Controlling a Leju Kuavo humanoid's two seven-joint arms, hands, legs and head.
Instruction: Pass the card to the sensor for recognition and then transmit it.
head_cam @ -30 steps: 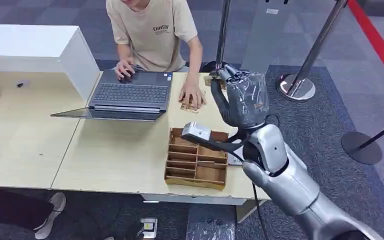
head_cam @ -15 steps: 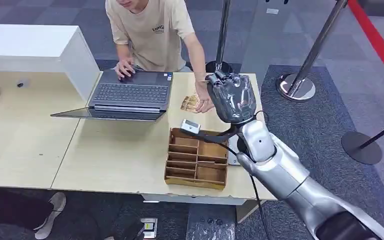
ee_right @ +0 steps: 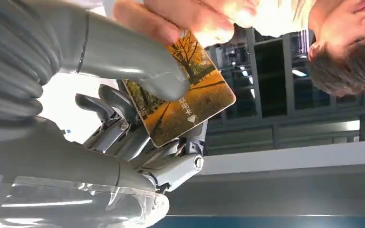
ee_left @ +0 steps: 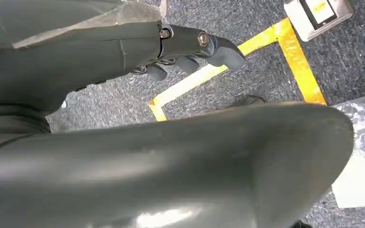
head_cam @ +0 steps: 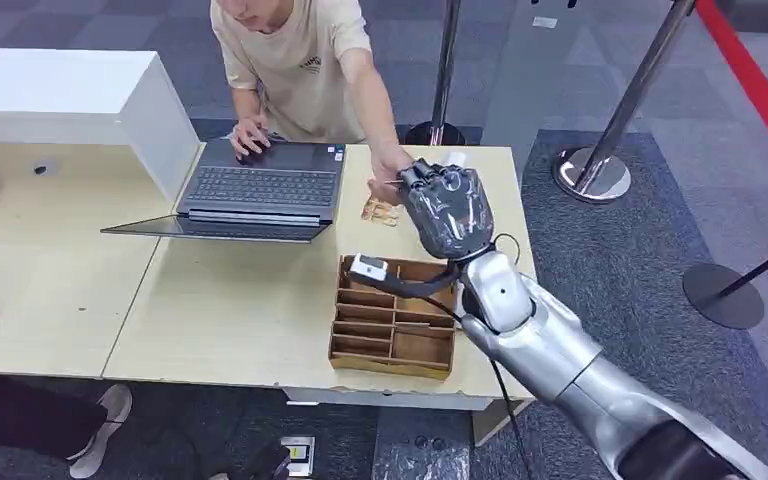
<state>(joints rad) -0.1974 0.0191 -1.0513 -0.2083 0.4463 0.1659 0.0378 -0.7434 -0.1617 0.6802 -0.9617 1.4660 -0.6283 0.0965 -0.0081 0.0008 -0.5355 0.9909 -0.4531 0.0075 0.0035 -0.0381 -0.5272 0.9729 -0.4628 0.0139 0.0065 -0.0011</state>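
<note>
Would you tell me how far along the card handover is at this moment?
The card is up off the table, pinched by the right robot hand. In hand: the person's hand is already touching the card's edge. Left: the robot hand must let go. Whether the sensor step happened cannot be told.

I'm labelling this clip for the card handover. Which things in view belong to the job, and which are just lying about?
Part of the job:
card, pinched in the right hand
person's hand reaching to take it
sensor over the wooden organiser tray

Just lying about:
laptop
stanchion posts
small patterned item on the table
</note>
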